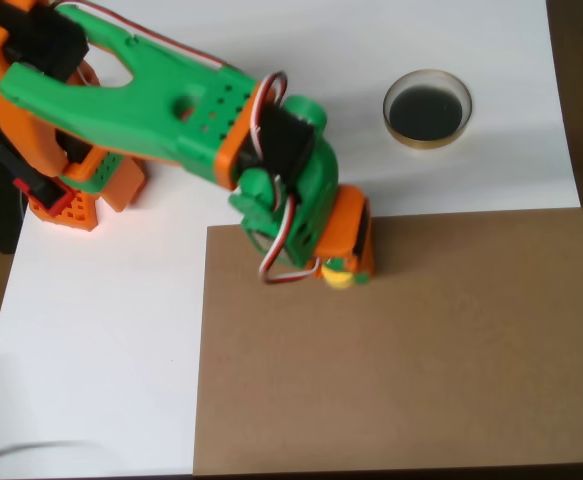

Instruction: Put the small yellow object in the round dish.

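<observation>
Reaching down from the upper left, the green and orange arm (pixel 171 105) is carrying the small yellow object (pixel 337 277) in its pincer over the far edge of the brown board (pixel 401 350). The pincer is clenched on it. The round dish (pixel 428 108) is sitting well apart, far right on the white table (pixel 91 330).

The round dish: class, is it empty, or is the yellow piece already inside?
Empty. The round dish shows only its dark inside; the small yellow object is held in the gripper over the brown board.
</observation>
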